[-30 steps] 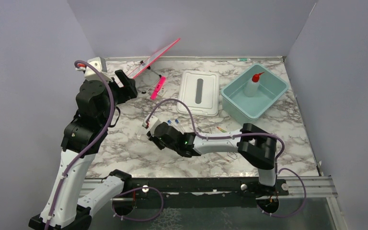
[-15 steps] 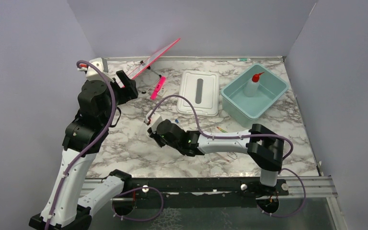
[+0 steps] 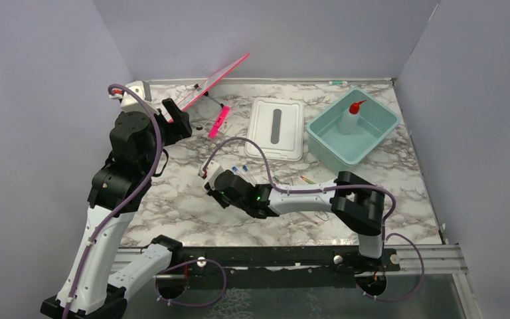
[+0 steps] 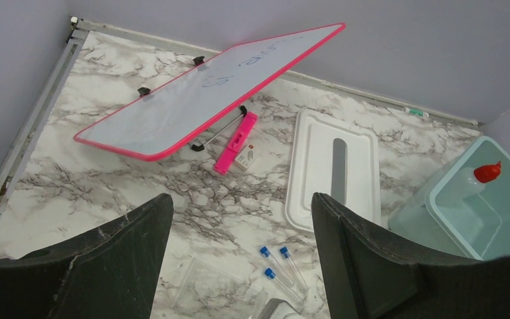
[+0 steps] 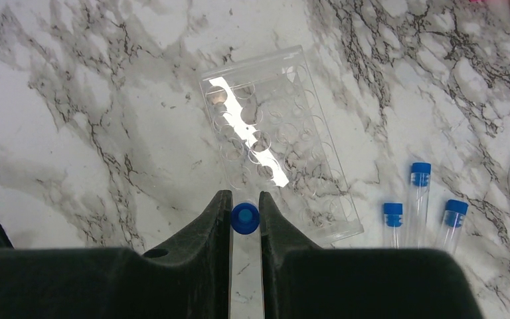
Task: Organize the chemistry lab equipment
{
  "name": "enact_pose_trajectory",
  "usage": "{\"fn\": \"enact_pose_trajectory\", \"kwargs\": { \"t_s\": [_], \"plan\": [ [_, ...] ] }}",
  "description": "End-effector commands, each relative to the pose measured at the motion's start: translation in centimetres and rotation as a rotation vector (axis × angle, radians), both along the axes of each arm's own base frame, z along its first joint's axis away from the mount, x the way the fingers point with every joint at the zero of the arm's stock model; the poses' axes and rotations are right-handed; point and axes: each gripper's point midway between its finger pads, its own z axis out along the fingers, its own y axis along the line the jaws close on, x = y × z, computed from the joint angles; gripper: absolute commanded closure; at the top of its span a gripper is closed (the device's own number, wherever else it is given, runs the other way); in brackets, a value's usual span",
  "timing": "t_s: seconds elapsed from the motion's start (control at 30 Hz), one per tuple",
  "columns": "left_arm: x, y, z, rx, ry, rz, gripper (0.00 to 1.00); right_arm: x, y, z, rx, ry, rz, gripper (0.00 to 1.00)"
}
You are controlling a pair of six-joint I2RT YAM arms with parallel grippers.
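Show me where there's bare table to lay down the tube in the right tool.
Bare marble for the blue-capped tube in the right tool lies left of the clear rack, toward the left arm, and along the near edge. Crowded: three loose tubes right of the rack, then the white lid and teal tub.

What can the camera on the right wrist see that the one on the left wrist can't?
Only the right wrist view shows the right gripper pinching a blue-capped tube. Only the left wrist view shows the pink-framed whiteboard, teal tub and the red-nozzled squeeze bottle inside it. Both show three loose blue-capped tubes, the clear rack and the marble table.
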Motion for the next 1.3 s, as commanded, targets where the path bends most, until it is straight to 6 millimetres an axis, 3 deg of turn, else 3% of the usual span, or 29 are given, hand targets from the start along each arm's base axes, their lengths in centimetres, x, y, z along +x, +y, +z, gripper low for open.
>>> {"fn": "enact_pose_trajectory", "kwargs": {
  "t_s": [0.0, 0.4, 0.5, 0.63, 0.8, 0.93, 1.07, 1.27],
  "plan": [
    [0.1, 0.4, 0.2, 0.012, -0.018, 0.018, 0.21, -0.8, 0.7, -0.9, -0.013, 0.02, 0.031, 0.84],
    [0.0, 0.7, 0.4, 0.023, -0.023, 0.024, 0.2, -0.5, 0.5, -3.2, -0.074, 0.006, 0.04, 0.74],
    [-0.1, 0.7, 0.4, 0.024, -0.024, 0.026, 0.2, -0.7, 0.4, -3.2, -0.076, 0.025, 0.029, 0.63],
    [-0.1, 0.7, 0.5, 0.026, -0.027, 0.026, 0.2, -0.8, 0.8, -0.5, -0.037, 0.071, -0.004, 0.4],
    [-0.1, 0.7, 0.4, 0.027, -0.024, 0.026, 0.17, -1.6, 1.3, 4.7, 0.081, 0.096, 0.011, 0.29],
    [-0.2, 0.6, 0.3, 0.019, -0.023, 0.02, 0.16, -1.4, -0.1, 7.5, 0.123, 0.11, -0.023, 0.29],
    [-0.3, 0.2, 0.0, 0.006, -0.019, 0.0, 0.13, 0.2, -2.8, 9.1, 0.15, 0.125, -0.122, 0.34],
    [-0.4, -1.3, -1.0, -0.013, -0.003, -0.082, 0.08, 4.1, -7.5, 6.6, 0.13, 0.258, -0.326, 0.51]
  ]
}}
